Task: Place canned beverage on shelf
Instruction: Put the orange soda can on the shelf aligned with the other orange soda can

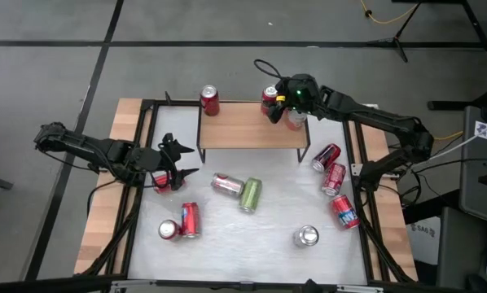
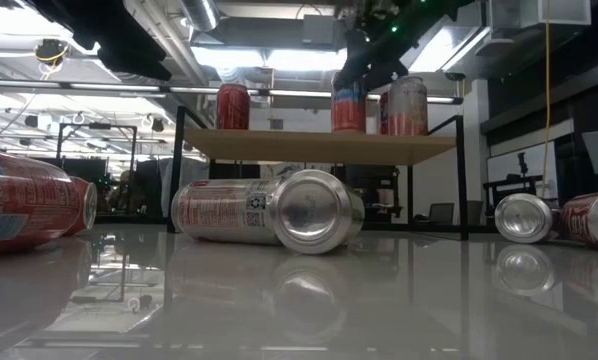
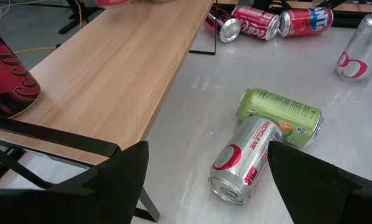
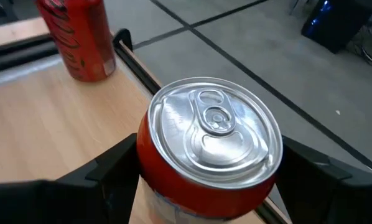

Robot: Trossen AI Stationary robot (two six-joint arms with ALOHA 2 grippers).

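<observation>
Standing upright on the shelf [image 1: 243, 126], red silver-topped can [image 4: 214, 149] between the right gripper [image 1: 278, 104] fingers, grasp uncertain

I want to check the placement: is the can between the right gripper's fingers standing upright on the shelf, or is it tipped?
Upright. The can shows its pull-tab top facing up, and it stands vertically on the shelf under the right gripper.
</observation>
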